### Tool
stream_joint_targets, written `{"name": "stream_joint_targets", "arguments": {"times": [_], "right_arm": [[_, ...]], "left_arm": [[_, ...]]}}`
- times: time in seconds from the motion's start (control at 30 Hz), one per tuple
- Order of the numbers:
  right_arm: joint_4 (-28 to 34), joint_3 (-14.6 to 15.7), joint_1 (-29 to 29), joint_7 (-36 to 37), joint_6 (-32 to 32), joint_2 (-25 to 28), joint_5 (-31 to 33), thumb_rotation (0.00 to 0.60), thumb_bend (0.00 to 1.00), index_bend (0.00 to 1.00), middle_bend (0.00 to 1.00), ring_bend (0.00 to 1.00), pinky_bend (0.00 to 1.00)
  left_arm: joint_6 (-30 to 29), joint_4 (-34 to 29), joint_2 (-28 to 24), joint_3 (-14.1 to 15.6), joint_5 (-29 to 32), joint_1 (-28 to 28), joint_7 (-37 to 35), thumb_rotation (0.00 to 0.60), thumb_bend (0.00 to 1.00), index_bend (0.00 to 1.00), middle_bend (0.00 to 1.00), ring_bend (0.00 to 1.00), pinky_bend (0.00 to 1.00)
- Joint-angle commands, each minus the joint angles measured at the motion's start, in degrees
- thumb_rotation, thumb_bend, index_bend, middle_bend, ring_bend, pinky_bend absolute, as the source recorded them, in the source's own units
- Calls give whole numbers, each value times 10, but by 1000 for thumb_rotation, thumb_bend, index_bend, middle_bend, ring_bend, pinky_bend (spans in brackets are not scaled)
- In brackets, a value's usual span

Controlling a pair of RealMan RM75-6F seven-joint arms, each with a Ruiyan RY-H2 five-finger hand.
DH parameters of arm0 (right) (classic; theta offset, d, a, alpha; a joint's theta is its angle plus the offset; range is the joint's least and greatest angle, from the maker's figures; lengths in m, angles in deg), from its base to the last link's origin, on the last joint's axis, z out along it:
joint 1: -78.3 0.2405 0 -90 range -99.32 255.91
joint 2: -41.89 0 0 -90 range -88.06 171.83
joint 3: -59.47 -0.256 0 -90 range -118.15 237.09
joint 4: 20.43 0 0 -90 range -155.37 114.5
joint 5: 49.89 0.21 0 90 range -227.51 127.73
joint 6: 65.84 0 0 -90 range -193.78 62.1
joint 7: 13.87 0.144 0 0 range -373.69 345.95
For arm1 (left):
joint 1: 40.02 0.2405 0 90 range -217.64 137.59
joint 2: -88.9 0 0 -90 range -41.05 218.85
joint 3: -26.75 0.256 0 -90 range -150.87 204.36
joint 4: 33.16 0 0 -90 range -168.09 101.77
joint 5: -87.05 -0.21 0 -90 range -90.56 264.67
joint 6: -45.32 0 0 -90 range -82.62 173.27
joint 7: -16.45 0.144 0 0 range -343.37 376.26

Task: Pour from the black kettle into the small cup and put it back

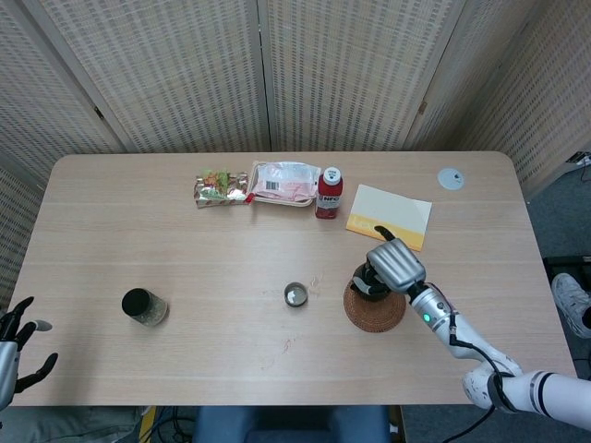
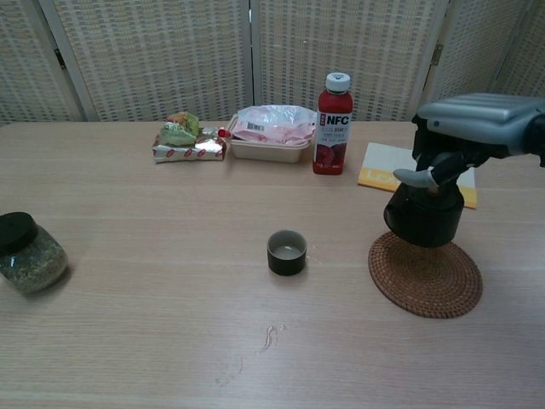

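My right hand (image 2: 477, 128) (image 1: 397, 265) grips the black kettle (image 2: 423, 213) (image 1: 367, 280) from above and holds it lifted above the round woven coaster (image 2: 426, 277) (image 1: 374, 305). The small dark cup (image 2: 287, 252) (image 1: 295, 295) stands upright on the table to the left of the coaster, well apart from the kettle. My left hand (image 1: 18, 337) shows only at the lower left edge of the head view, fingers spread, holding nothing.
A red NFC juice bottle (image 2: 334, 124), a yellow-edged booklet (image 2: 404, 175), a wrapped food tray (image 2: 272, 132) and a snack packet (image 2: 183, 141) line the back. A black-lidded jar (image 2: 24, 253) stands at the left. A small white disc (image 1: 451, 179) lies far right.
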Motion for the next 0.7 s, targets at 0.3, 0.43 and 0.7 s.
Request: {"name": "stream_joint_targets", "arguments": {"times": [0.3,0.43,0.7], "right_arm": [[3,-1,15,-13,22,6,22,264,603,1000,1000,922,345],[-1,-1,17,0,21,2,16,294,635,1000,1000,923,408],[-10,-2,22,14,22,-2,8,323,651,1000,1000,925,412]], "left_arm": [[1,3,4,0,0,0,-1,600,250,393,102,175,36],[0,4,4,0,1,0,-1,600,249,393,102,175,36],[2,2,4,-1,3,1,1,600,250,393,102,175,36]]}}
